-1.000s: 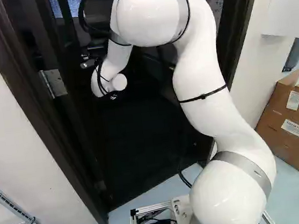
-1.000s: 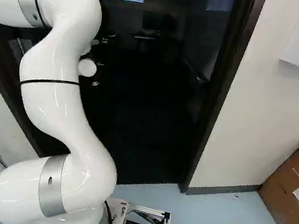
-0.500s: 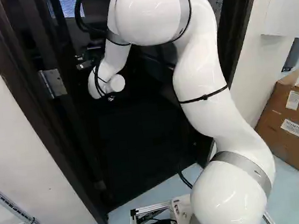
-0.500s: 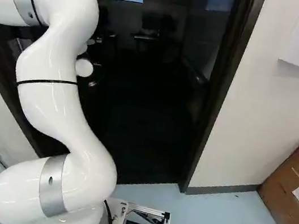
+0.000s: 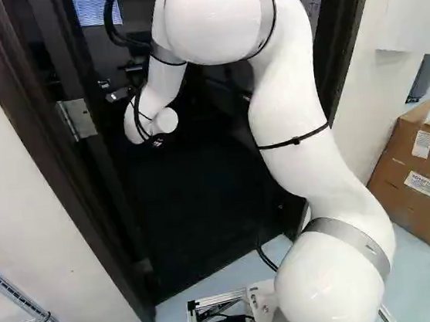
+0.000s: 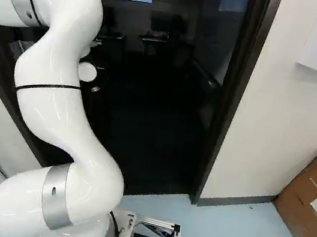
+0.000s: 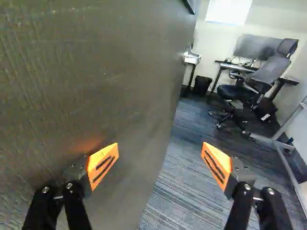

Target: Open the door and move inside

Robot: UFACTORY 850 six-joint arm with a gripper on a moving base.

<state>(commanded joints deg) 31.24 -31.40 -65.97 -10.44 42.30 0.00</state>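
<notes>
Gripper [image 7: 159, 165] spread wide, holding nothing, I stand beside the dark door [image 7: 105, 72], swung into a carpeted office [image 7: 180, 191]. Opening seems well along; next, press it wider, then drive inside.

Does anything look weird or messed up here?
Nothing looks spilled or broken. Only the cardboard box, at the right of the left base view, looks a bit untidy: a top flap sticks up.

Two white labels [image 5: 422, 184] on side of cardboard box [image 5: 416, 220]; print too small to read
</notes>
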